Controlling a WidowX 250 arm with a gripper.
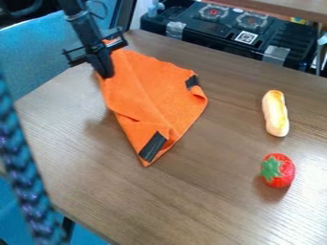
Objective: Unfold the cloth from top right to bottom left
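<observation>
Braided cord runs along the left side. Orange cloth lies partly folded on the wood-grain table; the black gripper is at its upper-left end, clamping the cloth.

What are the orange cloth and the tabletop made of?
The cloth looks like soft, matte woven fabric, perhaps microfiber, judging by its limp folds and faintly textured surface. The tabletop seems to be wood or wood-look laminate with a slight sheen: brown grain streaks run across it.
</observation>
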